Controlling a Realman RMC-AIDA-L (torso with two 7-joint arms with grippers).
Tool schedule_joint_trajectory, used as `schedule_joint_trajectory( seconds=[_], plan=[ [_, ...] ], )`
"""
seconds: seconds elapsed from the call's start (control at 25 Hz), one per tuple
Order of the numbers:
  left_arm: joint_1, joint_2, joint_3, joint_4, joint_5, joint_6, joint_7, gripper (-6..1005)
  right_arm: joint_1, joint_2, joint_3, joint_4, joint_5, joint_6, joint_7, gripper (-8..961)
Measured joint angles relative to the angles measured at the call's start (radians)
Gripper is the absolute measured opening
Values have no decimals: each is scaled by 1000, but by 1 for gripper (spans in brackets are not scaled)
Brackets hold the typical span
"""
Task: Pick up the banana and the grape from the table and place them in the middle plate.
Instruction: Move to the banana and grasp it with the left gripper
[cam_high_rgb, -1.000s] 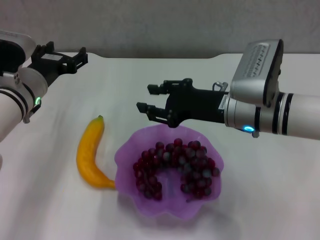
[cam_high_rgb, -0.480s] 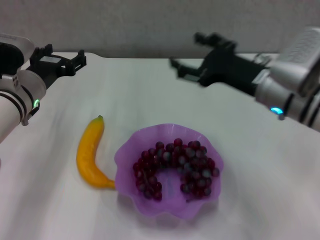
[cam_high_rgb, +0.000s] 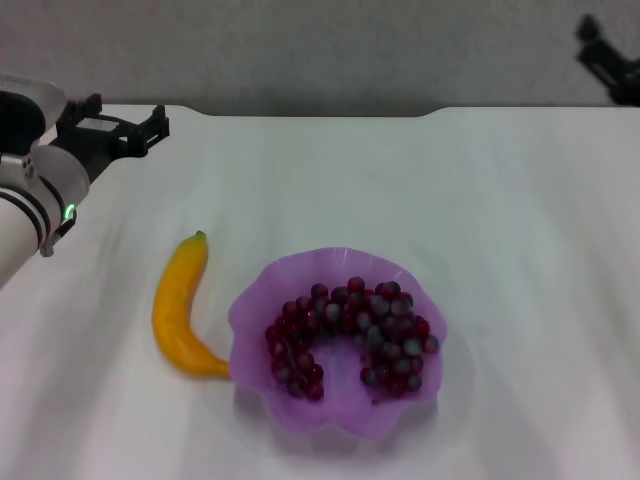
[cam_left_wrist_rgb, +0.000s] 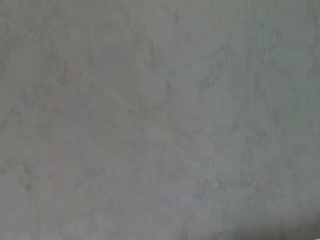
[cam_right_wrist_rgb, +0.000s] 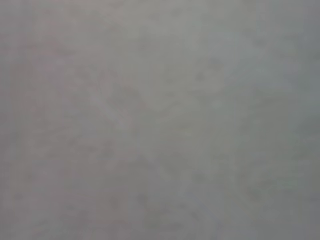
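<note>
Lying lengthwise on the counter (cam_high_rgb: 500, 250), green tip pointing away, the banana (cam_high_rgb: 180, 308) touches the middle plate (cam_high_rgb: 250, 300) holding the grapes (cam_high_rgb: 350, 335); left hand (cam_high_rgb: 110, 130) apparently parted, right hand (cam_high_rgb: 608, 62) unreadable.

My left arm comes in from the near left edge of the head view, its white forearm ringed with black bands and a small green light glowing on the wrist. The left tool (cam_high_rgb: 112, 128) sits at the far left, over the back corner of the tabletop (cam_high_rgb: 500, 250), pointing toward the middle; its black fingers stand apart with a gap between them, holding nothing. Of my right arm I see only a dark piece of the right tool (cam_high_rgb: 608, 62) at the top right corner, raised against the wall. Both wrist views show only blank grey surface.
</note>
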Motion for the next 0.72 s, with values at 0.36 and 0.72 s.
schedule_joint_trajectory(
  seconds=[0.36, 0.72],
  plan=[
    [-2, 0, -1, 23, 0, -7, 0, 897, -10, 1, -9, 234, 340, -238, -290, 904],
    [8, 2, 16, -4, 20, 28, -1, 897, 7, -7, -13, 367, 341, -376, -137, 904]
  ],
)
